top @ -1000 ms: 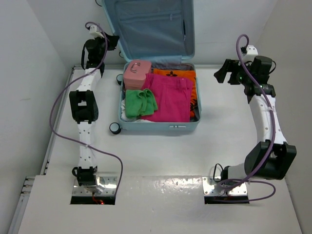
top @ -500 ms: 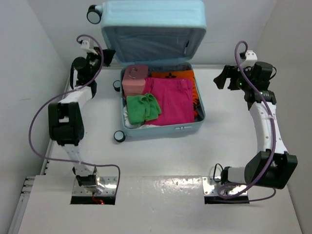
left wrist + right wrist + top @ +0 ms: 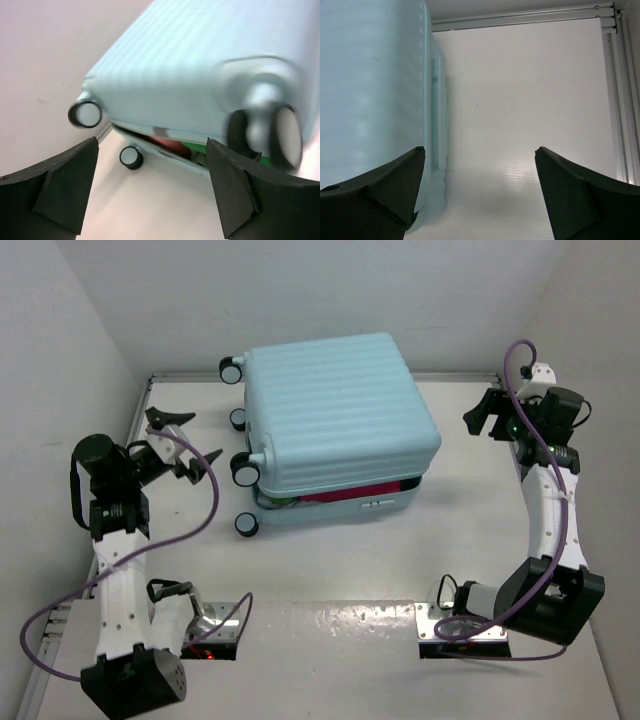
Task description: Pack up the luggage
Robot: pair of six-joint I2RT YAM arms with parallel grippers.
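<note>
The luggage [image 3: 335,405], a pale aqua ribbed hard-shell case, lies at the back middle of the table with its lid down on the base. A narrow gap stays along the front, where pink cloth [image 3: 350,496] shows. In the left wrist view the luggage [image 3: 200,65] fills the top, and green cloth [image 3: 192,149] peeks from the seam beside a black wheel [image 3: 131,157]. My left gripper [image 3: 178,445] [image 3: 152,141] is open and empty, a little left of the case. My right gripper [image 3: 482,418] [image 3: 480,149] is open and empty, just right of the luggage [image 3: 370,90].
Black spinner wheels [image 3: 245,468] stick out on the case's left side. An aluminium rail [image 3: 615,100] runs along the table's right and back edges. White walls close in on both sides. The arm bases [image 3: 195,625] sit at the near edge.
The lid has swung down from upright onto the base, covering the clothes and the pink case. My left gripper let go, opened, and pulled back to the left. The right arm barely moved.
</note>
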